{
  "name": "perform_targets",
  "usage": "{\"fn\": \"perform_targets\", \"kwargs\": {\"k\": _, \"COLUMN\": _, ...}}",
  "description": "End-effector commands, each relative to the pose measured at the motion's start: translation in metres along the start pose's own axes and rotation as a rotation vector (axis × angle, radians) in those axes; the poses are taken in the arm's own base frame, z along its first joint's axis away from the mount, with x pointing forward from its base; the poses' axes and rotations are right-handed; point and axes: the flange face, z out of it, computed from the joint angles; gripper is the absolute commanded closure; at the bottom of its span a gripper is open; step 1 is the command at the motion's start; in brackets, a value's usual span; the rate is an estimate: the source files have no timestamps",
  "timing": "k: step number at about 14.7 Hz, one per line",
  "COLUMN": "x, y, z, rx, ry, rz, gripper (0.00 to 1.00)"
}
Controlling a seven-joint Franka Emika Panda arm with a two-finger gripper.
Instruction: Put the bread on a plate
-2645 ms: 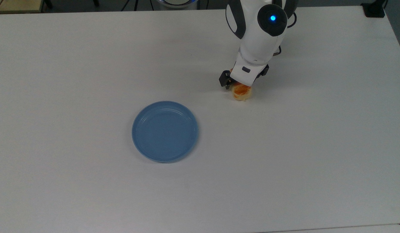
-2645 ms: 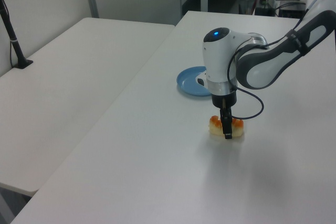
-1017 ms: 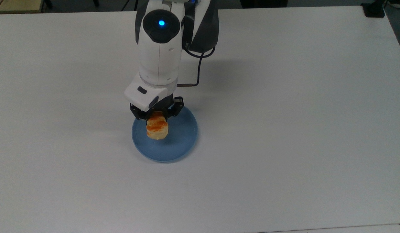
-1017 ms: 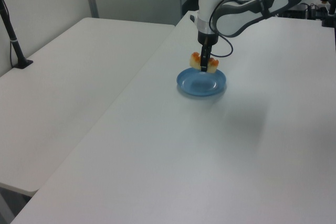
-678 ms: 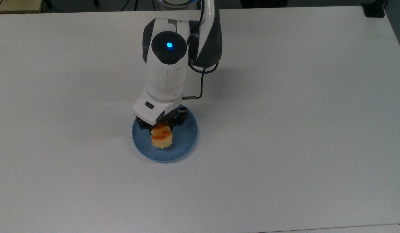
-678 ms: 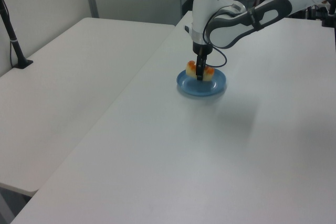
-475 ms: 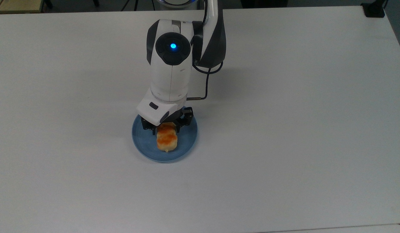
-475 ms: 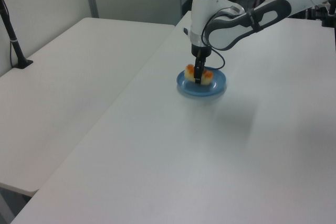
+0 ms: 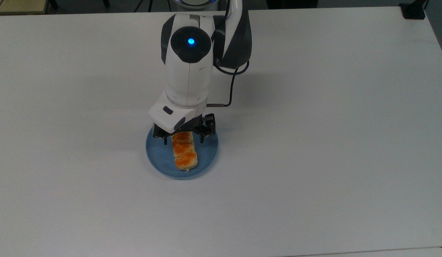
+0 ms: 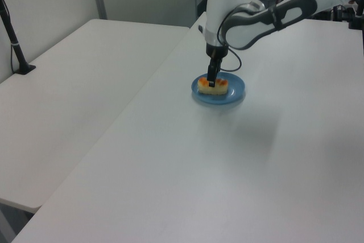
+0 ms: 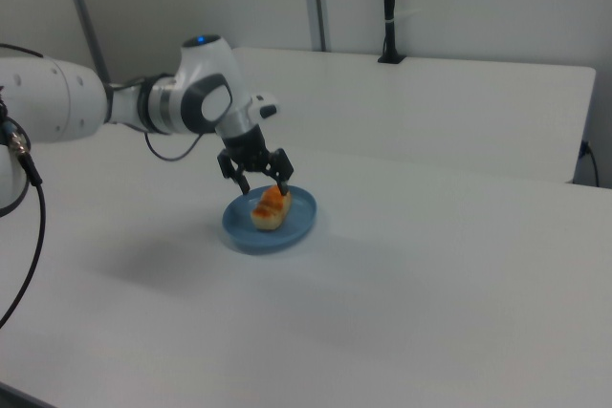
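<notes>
Top view: bread (image 9: 185, 155) lies on plate (image 9: 206, 159) beneath spread gripper (image 9: 184, 137).

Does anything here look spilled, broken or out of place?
Nothing stands out. The bread lies flat and whole inside the blue plate, with no crumbs on the white table. The gripper hangs open just above one end of the loaf, its fingers either side of it.

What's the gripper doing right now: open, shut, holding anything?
Gripper: open, holding nothing. Its fingers stand spread on either side of the bread, which lies flat on the plate.
</notes>
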Motion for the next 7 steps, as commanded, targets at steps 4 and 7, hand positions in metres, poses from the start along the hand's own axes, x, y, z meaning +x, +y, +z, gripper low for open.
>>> {"fn": "perform_targets", "kwargs": {"k": 4, "x": -0.065, "y": 0.036, "z": -0.171, "rx": 0.102, "ry": -0.099, "rz": 0.082, "gripper": 0.0}}
{"fn": "perform_targets", "kwargs": {"k": 7, "x": -0.105, "y": 0.048, "z": -0.222, "rx": 0.145, "ry": -0.099, "rz": 0.088, "gripper": 0.0}}
